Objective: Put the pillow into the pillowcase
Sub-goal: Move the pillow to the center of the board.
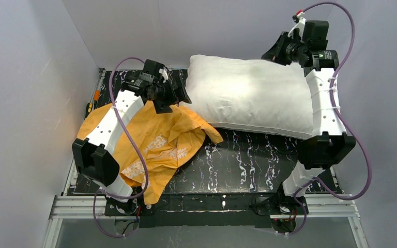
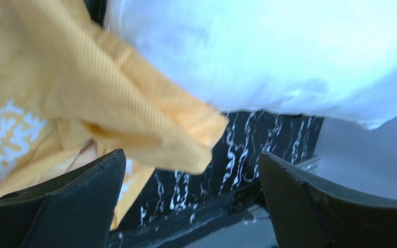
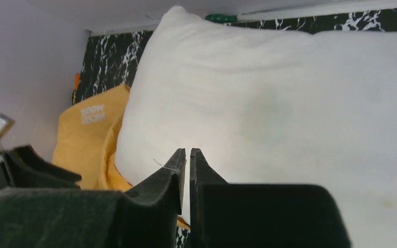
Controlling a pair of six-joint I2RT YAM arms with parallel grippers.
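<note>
The black table with white marble veins [image 1: 248, 155] carries everything. On its far right half lies the pillow [image 1: 253, 95], plump and off-white, flat on the surface and reaching almost to the back wall. The pillowcase [image 1: 160, 142] lies crumpled on the left half of the table. It is bright orange, with its white lettering [image 1: 157, 144] facing up, and one flap of it touches the near left corner of the pillow. The pillow is fully outside the case. The left gripper [image 2: 190, 157] hangs above that flap, just where case and pillow meet, with its two fingers spread wide and holding nothing. The right gripper [image 3: 187, 155] is at the far right corner of the pillow. Its fingers are almost together in the air above the fabric, and no fabric is caught between them.
</note>
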